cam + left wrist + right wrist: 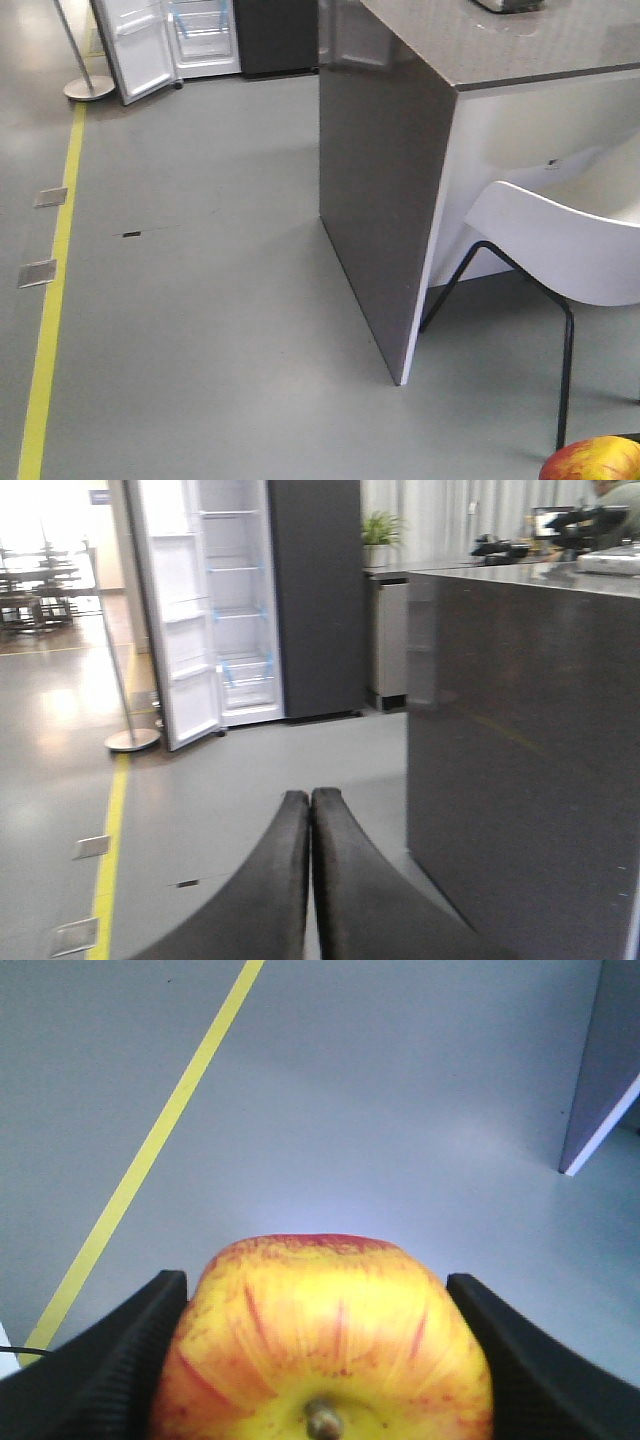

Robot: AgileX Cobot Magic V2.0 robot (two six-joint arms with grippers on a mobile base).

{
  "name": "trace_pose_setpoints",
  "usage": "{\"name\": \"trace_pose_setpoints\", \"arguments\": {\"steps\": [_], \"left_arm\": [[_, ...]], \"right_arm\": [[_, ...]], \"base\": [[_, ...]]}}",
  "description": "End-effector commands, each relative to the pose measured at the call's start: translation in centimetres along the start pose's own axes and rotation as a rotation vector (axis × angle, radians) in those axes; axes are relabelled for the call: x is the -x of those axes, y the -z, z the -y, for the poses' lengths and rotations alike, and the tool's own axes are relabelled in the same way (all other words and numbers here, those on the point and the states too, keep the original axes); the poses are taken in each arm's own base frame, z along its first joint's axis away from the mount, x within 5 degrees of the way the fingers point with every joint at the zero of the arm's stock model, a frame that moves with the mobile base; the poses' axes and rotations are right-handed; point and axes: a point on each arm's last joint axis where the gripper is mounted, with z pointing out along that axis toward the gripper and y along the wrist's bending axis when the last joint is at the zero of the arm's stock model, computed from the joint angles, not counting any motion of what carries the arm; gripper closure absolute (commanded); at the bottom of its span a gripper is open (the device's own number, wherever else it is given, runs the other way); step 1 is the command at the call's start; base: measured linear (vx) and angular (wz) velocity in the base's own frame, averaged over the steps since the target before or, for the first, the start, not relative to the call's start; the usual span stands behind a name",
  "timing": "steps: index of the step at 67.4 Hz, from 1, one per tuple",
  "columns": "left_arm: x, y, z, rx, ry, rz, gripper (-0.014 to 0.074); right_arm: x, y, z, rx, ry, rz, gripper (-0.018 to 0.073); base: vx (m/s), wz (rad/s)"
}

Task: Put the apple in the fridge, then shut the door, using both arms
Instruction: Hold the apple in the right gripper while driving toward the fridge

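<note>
"Where's the apple (325, 1345)?"
"Clamped in the right gripper (315, 1300), stem toward the camera."
"And the left gripper (311, 805)?"
"Pressed together, empty. The fridge (205, 35) stands at eleven o'clock, far off, door (140, 50) swung open."

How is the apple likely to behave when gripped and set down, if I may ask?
The apple looks round, so it would probably roll when released on a flat surface. Its smooth skin may slip, though the right jaws flank it closely.

We see our right gripper (320, 1360) clasping the apple (325, 1340), stem toward us, low in the frame.
</note>
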Motion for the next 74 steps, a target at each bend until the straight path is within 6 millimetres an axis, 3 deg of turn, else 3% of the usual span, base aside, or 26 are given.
{"name": "trace_pose_setpoints", "arguments": {"steps": [1, 74], "left_arm": [[1.32, 0.23, 0.07, -0.006, 0.011, 0.107, 0.0603], [1.32, 0.23, 0.07, -0.006, 0.011, 0.107, 0.0603]], "right_arm": [[1.07, 0.48, -0.08, -0.003, 0.001, 0.077, 0.0410], [1.06, 0.48, -0.08, -0.002, 0.001, 0.076, 0.0410]], "base": [[0.12, 0.47], [0.11, 0.38]]}}
